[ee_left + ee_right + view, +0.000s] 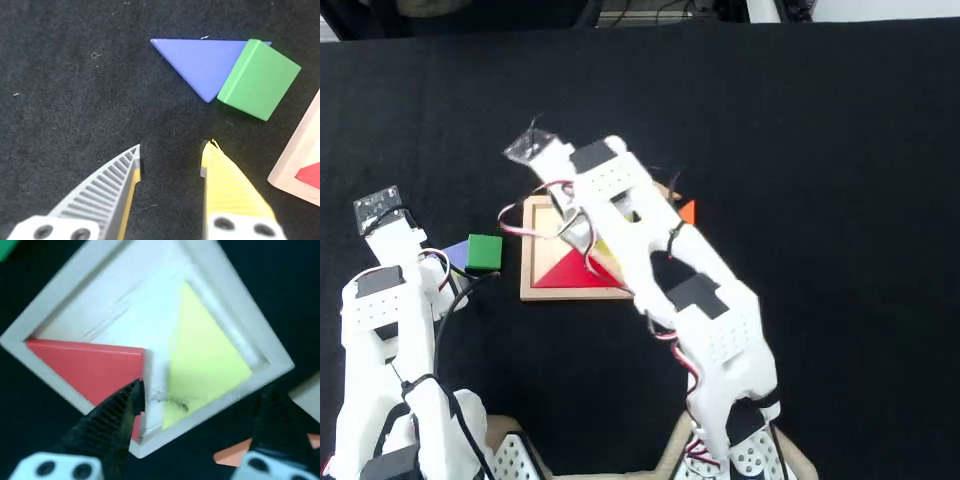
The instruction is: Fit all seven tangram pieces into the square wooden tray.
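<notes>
The square wooden tray (pixel 528 250) holds a red triangle (pixel 563 273) and a yellow triangle (pixel 202 355), with bare floor between and beside them. My right gripper (pixel 202 395) hangs open just above the tray's rim (pixel 240 305), near the yellow triangle's corner, holding nothing. An orange piece (pixel 687 211) lies outside the tray on the far side of the right arm (pixel 650 240). Left of the tray, a green square (pixel 260 80) rests against a blue triangle (pixel 200 62). My left gripper (pixel 172 150) is open over the black cloth, a short way before those two pieces.
A black cloth (pixel 820 150) covers the table, with wide free room to the right and at the back. The right arm leans over the tray and hides part of it. A pale piece (pixel 307 395) lies beside the tray near the orange one (pixel 235 455).
</notes>
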Controlling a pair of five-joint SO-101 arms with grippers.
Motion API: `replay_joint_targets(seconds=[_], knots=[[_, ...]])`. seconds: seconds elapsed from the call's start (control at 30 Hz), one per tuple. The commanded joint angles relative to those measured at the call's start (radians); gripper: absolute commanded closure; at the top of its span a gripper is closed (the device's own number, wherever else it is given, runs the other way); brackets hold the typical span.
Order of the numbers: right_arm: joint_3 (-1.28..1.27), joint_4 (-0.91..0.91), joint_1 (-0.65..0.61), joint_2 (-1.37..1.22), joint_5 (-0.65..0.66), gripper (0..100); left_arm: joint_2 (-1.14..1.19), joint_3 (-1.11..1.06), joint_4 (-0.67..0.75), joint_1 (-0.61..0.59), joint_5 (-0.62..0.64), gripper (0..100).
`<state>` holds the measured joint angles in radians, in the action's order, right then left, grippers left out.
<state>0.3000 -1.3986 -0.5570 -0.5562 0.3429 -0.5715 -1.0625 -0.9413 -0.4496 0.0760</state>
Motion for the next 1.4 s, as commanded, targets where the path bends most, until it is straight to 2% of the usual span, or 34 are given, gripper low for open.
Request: replay_joint_targets(seconds=[0.0,0.53,0.7,0.97,1.37], knots=[[0.045,0.006,0.020,0.039,0.015,64.9,0.000,0.041,0.014,0.015,0.012,80],[0.127,0.014,-0.002,-0.150,0.035,64.9,0.000,0.041,0.014,0.013,0.011,80],[0.127,0.014,-0.005,-0.151,0.035,64.9,0.000,0.041,0.014,0.013,0.011,80],[0.127,-0.006,-0.078,-0.150,0.035,64.9,0.000,0.041,0.014,0.013,0.011,80],[0.127,-0.008,-0.086,-0.148,0.034,64.9,0.000,0.042,0.012,0.013,0.011,80]])
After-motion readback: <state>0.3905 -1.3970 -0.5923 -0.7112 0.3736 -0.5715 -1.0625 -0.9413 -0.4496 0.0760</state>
